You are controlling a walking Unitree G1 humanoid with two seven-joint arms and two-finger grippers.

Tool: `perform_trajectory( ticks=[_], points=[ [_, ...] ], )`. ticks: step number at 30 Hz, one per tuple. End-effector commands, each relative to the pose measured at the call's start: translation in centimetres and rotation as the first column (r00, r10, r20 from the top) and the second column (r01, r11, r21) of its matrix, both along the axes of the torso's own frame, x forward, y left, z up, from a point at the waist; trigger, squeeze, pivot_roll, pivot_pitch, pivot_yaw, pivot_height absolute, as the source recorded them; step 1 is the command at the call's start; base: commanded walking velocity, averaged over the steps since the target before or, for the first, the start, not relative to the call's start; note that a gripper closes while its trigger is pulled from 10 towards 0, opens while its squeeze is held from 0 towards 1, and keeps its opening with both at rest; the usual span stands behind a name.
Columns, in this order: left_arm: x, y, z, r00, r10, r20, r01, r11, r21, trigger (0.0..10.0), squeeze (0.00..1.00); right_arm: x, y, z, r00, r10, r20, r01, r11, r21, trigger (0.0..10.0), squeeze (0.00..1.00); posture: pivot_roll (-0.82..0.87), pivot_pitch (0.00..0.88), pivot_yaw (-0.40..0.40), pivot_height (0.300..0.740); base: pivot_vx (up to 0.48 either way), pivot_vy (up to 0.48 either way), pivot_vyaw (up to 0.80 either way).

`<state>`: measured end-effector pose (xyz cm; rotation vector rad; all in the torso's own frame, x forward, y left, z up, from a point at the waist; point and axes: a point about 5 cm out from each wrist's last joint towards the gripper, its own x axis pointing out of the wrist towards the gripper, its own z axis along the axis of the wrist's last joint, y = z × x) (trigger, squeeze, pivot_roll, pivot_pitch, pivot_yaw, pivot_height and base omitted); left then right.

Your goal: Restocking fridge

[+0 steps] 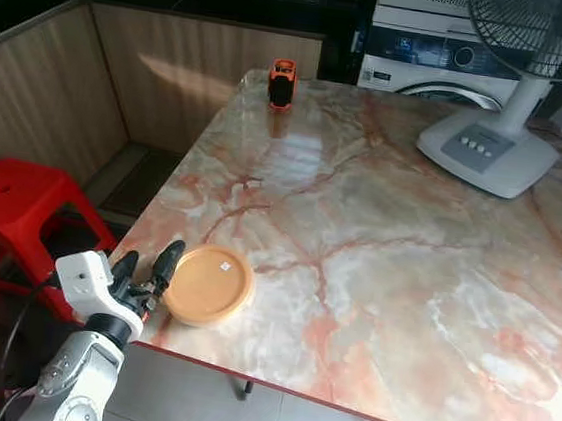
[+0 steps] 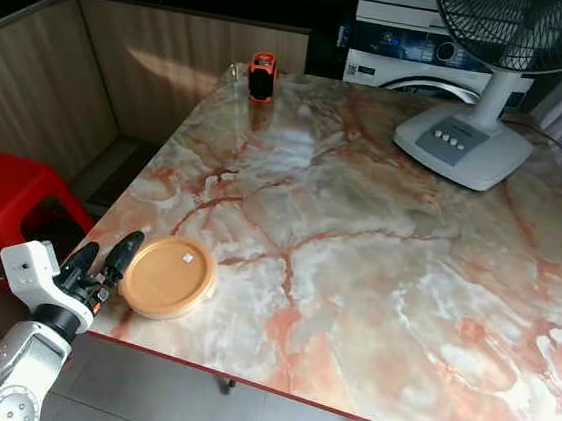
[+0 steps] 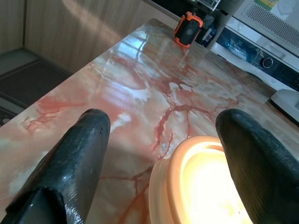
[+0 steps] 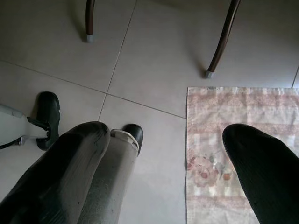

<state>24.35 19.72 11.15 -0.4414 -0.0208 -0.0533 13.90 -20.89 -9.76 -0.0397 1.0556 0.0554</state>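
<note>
Silver left arm (image 1: pixel 77 380), white wrist block, long black fingers (image 1: pixel 167 259)

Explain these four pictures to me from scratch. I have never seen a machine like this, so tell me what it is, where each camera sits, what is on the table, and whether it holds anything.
This is a humanoid robot with two silver arms, each ending in a gripper of two black fingers. The two wide pictures come from the two eyes of a camera on its head, looking down at a marble table. The other two come from cameras on its wrists.

On the table lie a round orange lid near the front edge, a small orange and black device at the far edge, and a white fan.

The left gripper is open beside the lid, one finger close to its rim; it holds nothing yet. The right gripper hangs open above the tiled floor and a patterned mat.
</note>
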Motion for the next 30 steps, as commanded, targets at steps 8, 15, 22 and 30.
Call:
perform_trajectory(
  ticks=[8,15,22,30],
  points=[
    [0.2,0.2,-0.9,0.998,-0.019,-0.053,0.016,0.999,-0.047,10.0,1.0,-0.2,0.0,-0.1,1.0,0.005,-0.009,-0.005,1.0,-0.003,10.0,0.0,0.04,0.046,-0.005,0.74,0.0,0.0,0.0],
    [1.2,0.1,-1.3,0.997,-0.059,-0.052,0.051,0.99,-0.132,10.0,0.0,-0.2,-0.1,0.0,1.0,0.016,-0.009,-0.016,1.0,-0.01,10.0,0.0,0.03,0.047,-0.009,0.74,0.0,0.0,0.0],
    [1.6,-0.2,-1.9,0.992,-0.107,-0.062,0.094,0.977,-0.19,10.0,0.0,-0.2,-0.2,0.0,1.0,0.014,-0.006,-0.014,1.0,-0.011,10.0,0.0,0.03,0.048,-0.012,0.74,0.0,0.0,0.0],
    [1.8,-1.1,-2.4,0.978,-0.195,-0.078,0.174,0.961,-0.217,10.0,0.0,-0.2,-0.2,0.0,1.0,0.017,-0.008,-0.017,1.0,-0.013,10.0,0.0,0.02,0.044,-0.012,0.74,0.0,0.0,0.0]
  ],
)
